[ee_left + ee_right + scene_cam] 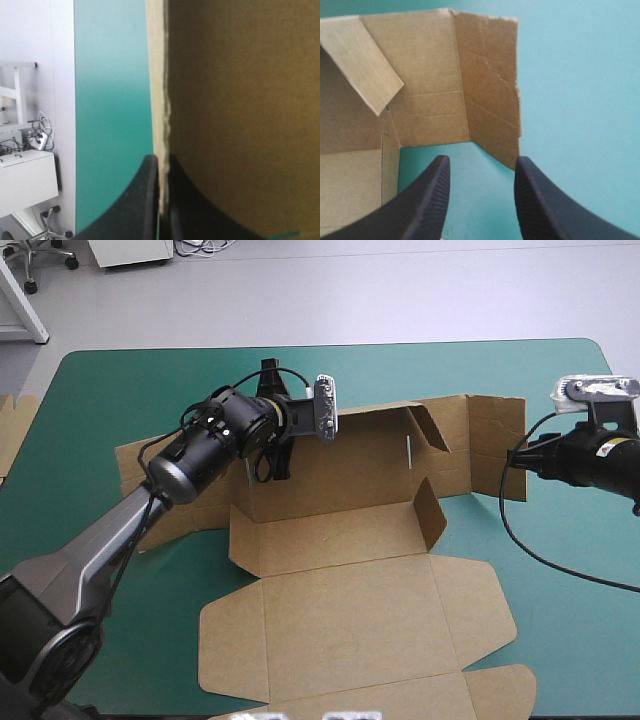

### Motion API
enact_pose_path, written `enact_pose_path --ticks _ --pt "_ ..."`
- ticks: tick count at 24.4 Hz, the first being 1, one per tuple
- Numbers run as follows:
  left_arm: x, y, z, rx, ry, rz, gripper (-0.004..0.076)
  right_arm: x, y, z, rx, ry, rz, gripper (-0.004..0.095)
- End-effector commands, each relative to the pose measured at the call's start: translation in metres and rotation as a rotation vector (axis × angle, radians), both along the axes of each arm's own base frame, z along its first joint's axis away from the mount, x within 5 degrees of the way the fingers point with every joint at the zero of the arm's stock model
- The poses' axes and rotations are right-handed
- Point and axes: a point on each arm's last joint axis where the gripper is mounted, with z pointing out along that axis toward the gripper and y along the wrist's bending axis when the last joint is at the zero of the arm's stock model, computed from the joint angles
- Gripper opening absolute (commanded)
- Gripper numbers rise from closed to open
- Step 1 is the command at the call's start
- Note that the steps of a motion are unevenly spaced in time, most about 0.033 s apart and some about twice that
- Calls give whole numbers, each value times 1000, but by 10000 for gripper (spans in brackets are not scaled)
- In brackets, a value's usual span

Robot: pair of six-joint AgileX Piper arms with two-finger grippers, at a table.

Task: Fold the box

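There is one box (350, 570), a single cut sheet of brown board, on one table (120, 380) with a teal-green cover. Two grippers are in view, the left gripper (161, 159) and the right gripper (480, 162). Each has two black fingers, which makes four fingers in all. One gripper, the left, pinches the board between its fingers. The other one, the right, holds its fingers apart. One further piece of brown board (12, 430) shows at the table's left edge.

The right end effector (481, 161) gapes toward the brown box (430, 75).
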Motion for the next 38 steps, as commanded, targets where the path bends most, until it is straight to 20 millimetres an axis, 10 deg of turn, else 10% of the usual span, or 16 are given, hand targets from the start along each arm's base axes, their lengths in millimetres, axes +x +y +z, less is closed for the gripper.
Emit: enact_pose_path --ticks 1,5,10,28,38 --pt "-34 21 13 -150 -198 -11 -10 -1 -1 28 10 -101 -5 391" --pt "-65 38 -5 -259 -185 19 -10 10 -1 22 19 -44 2 391" --pt "-87 22 -14 45 -263 -87 -10 23 1 29 35 2 26 391" --pt "-114 2 -19 -149 -241 112 -10 103 5 60 67 84 118 391" --pt "-129 -5 -37 -150 -412 100 -10 166 10 33 145 90 167 380"
